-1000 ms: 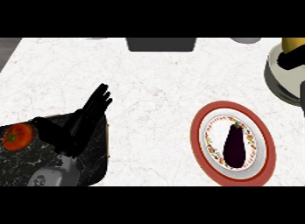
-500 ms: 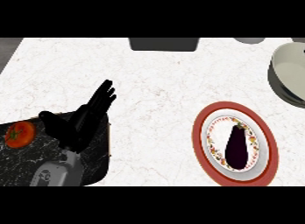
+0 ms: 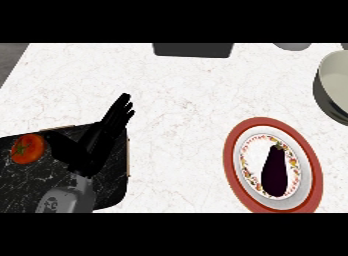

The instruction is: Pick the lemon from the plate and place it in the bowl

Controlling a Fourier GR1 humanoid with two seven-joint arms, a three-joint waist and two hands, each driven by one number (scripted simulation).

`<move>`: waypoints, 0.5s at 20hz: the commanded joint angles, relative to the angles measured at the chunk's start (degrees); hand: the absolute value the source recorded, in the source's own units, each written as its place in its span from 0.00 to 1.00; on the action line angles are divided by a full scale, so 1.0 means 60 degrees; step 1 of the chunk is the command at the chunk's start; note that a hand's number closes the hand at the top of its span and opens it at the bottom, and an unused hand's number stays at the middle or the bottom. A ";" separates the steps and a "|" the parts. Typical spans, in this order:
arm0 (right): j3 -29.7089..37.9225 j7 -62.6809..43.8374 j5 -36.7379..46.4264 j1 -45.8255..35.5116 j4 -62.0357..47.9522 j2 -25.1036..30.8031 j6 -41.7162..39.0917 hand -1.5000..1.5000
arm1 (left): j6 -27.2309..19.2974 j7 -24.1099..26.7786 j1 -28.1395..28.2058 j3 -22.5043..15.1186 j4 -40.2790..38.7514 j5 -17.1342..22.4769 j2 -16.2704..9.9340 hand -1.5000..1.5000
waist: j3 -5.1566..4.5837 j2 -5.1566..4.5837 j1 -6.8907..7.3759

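Eggplant (image 3: 274, 169), dark purple, lying lengthwise in centre of red-rimmed plate (image 3: 232, 150) near worktop's (image 3: 192, 85) lower right; no lemon seen. Pale bowl (image 3: 338, 95) cut by right edge, apart from plate. Left hand (image 3: 96, 140) over black marbled board (image 3: 14, 180) at lower left, fingers straight and apart, holding nothing. Tomato (image 3: 27, 148) on board, just left of hand. Dark box (image 3: 192, 49) at far edge. Wide bare marble between hand and plate.
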State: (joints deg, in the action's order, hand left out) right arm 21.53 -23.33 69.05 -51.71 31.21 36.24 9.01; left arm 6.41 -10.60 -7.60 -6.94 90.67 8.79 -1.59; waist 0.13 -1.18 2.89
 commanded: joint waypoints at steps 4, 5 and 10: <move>0.1157 0.0667 -0.0796 -0.0131 -0.2020 0.0266 0.1143 0.00 | 0.0120 -0.0076 -0.0415 0.0277 -0.0203 0.0098 -0.0185 0.50 | 0.0027 -0.0094 0.0125; 0.1328 0.1199 -0.1039 -0.0130 -0.2086 0.0381 0.1150 0.00 | 0.0170 -0.0145 -0.0307 0.0389 -0.0039 0.0311 -0.0194 0.50 | 0.0025 -0.0058 0.0098; 0.2563 0.2611 -0.2455 -0.0001 -0.1825 -0.0122 0.2421 0.00 | 0.0247 -0.0007 0.0178 0.0086 0.0291 0.0189 -0.0151 0.50 | 0.0046 0.0007 0.0075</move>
State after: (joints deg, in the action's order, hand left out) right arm 31.84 -13.25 60.02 -52.22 20.09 37.55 18.19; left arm 6.84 -10.17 -7.82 -6.74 90.48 8.99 -1.53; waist 0.34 -1.47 3.37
